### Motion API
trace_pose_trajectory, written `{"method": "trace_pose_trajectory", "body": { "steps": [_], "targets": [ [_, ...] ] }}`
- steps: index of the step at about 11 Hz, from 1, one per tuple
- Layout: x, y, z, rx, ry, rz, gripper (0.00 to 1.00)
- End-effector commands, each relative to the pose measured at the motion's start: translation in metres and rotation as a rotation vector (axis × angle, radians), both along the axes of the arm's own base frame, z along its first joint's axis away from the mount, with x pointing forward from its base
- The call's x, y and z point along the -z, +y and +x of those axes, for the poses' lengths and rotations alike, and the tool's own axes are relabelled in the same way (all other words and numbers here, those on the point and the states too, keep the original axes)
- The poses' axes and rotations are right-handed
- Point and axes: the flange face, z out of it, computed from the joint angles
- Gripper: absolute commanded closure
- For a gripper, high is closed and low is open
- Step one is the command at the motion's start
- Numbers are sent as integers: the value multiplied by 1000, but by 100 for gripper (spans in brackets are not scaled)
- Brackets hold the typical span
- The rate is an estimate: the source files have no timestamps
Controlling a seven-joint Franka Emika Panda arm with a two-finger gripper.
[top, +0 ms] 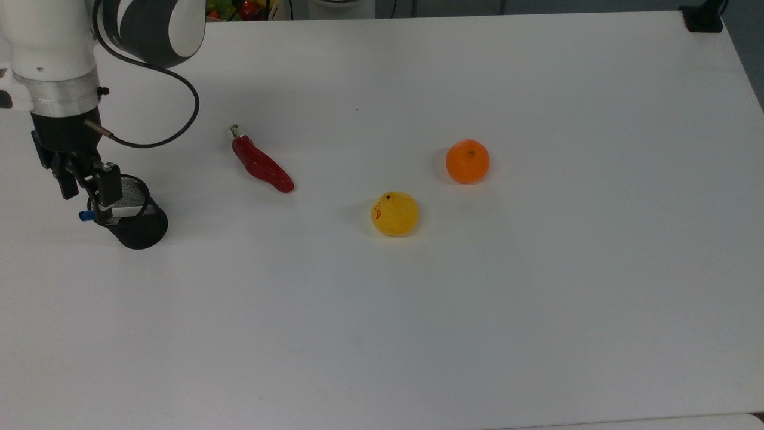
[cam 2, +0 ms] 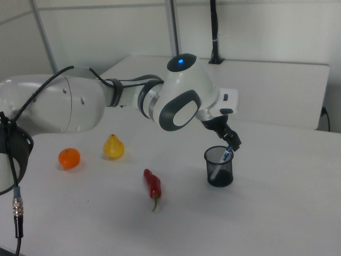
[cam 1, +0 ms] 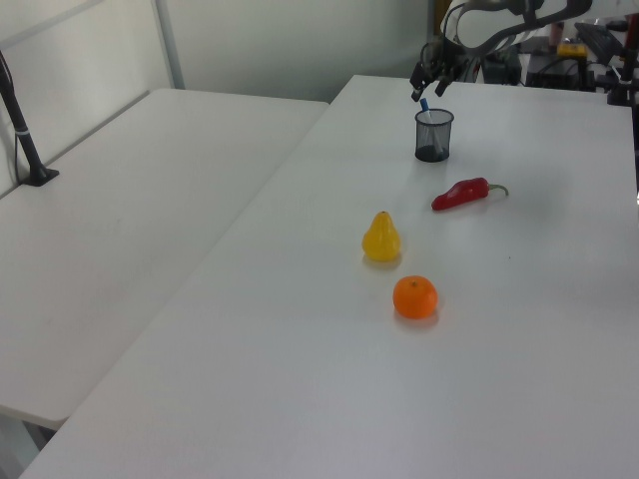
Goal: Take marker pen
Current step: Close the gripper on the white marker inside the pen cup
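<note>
Reaching for the marker pen (top: 89, 215) is judged the step in hand: the gripper (top: 87, 190) is held over the blue cap, fingers apart either side, nothing clamped. The pen is stood tilted in the black mesh cup (top: 138, 225); closing and a straight lift are called for next.

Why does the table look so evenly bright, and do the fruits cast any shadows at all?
In the top view the table is lit softly from above, with no glare; the orange and the yellow pear cast only faint shadows toward the top view's left. In the left view the pen cup stays dark against the pale surface. In the right view the white arm shows mild shine.
</note>
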Motion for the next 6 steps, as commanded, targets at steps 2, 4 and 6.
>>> {"method": "trace_pose_trajectory", "body": {
  "steps": [2,4,6],
  "targets": [
    [12,7,16,-26,-7,-60,44],
    [9,7,19,-26,-25,-66,64],
    [4,2,17,-16,-31,-68,87]
  ]
}}
